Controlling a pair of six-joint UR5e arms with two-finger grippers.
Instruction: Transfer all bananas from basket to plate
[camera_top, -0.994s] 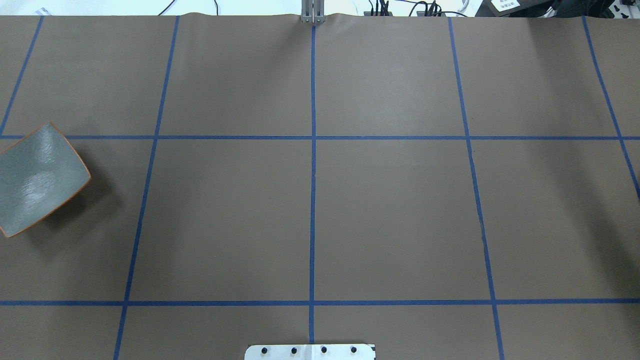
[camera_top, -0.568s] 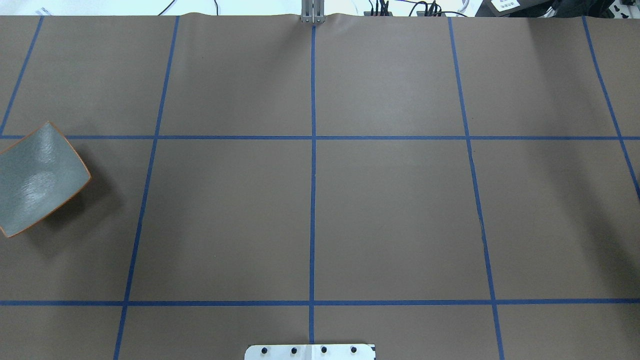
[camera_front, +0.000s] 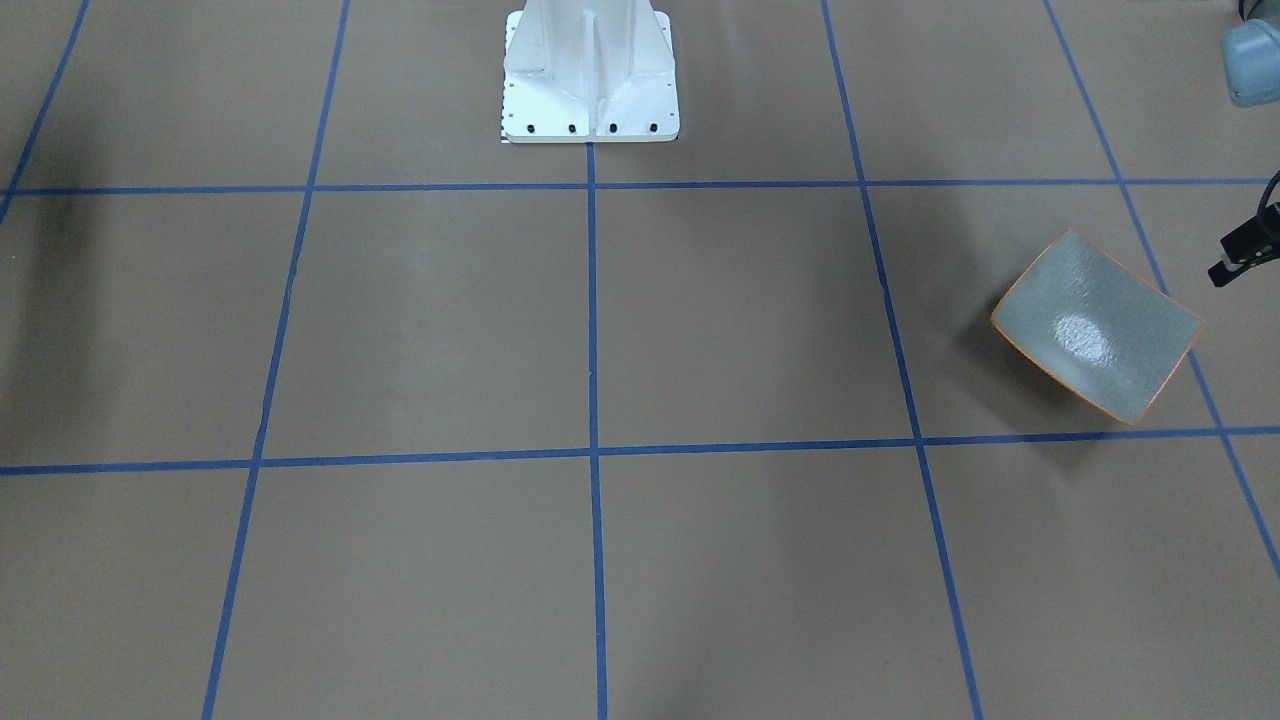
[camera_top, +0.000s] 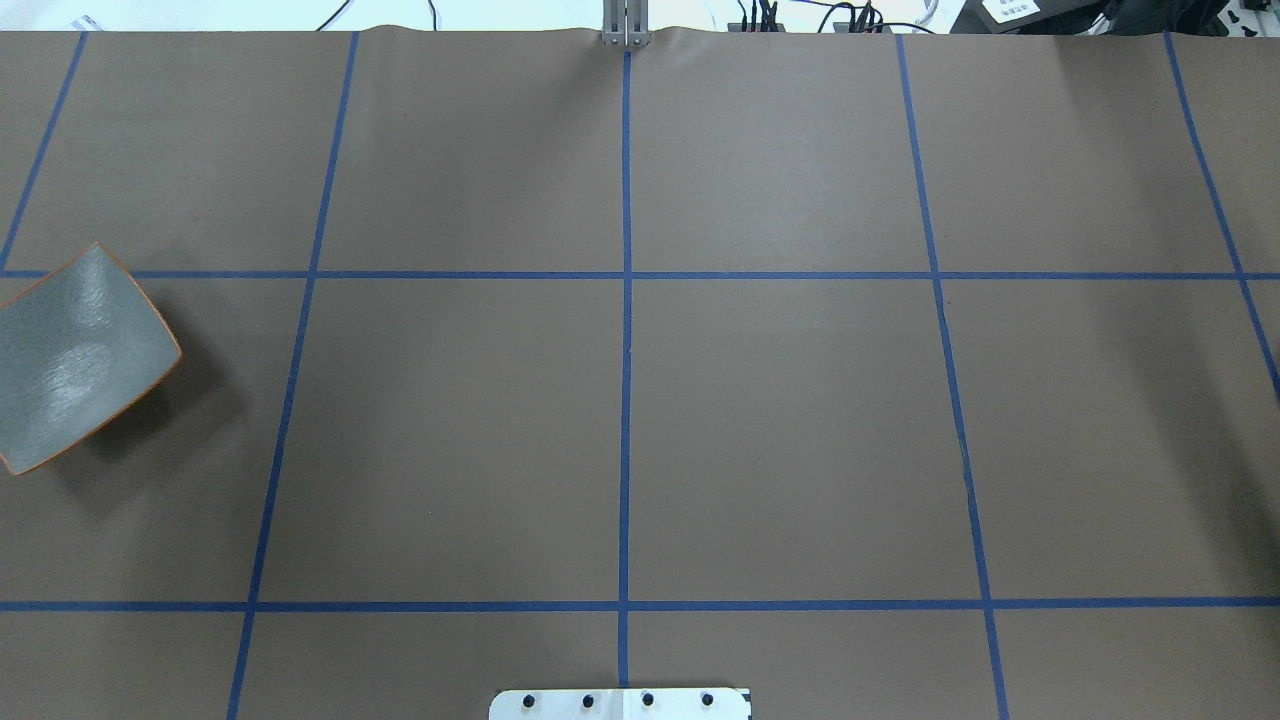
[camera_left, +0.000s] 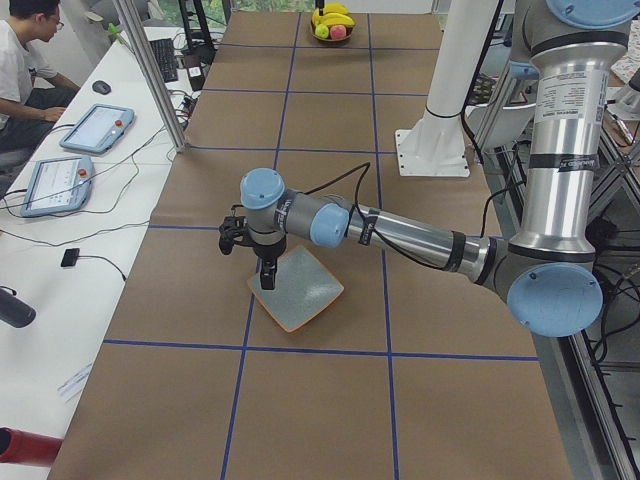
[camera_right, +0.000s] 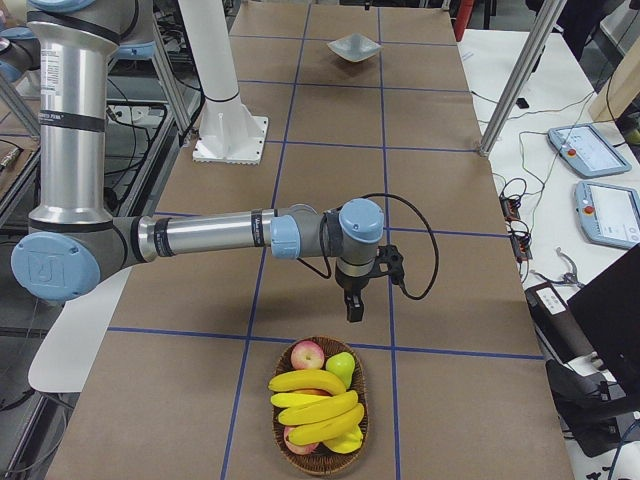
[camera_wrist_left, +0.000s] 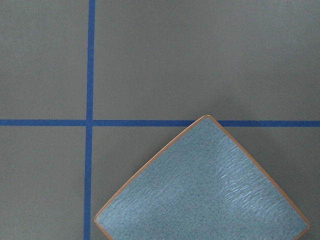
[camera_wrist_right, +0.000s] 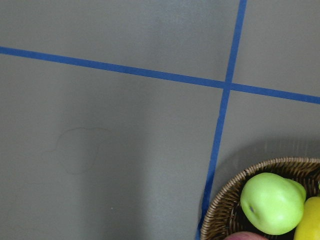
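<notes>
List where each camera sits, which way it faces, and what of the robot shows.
Front-facing: across the table, facing the base and the plate; left arm joint at the edge.
Overhead: behind the robot, looking forward; only the base shows.
Exterior left: table's end; left arm, left gripper by the plate.
Exterior right: opposite end; right arm, right gripper near the basket of bananas.
Left wrist: down on the plate; no fingers.
Right wrist: down on the basket; no fingers.
Shared: front-facing and overhead both show the plate.

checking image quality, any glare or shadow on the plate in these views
Front-facing view: white glare patch on the plate face, shadow along its left edge. Overhead view: same sheen, shadow to its lower right. Left wrist view: sharp, only faint sheen.
</notes>
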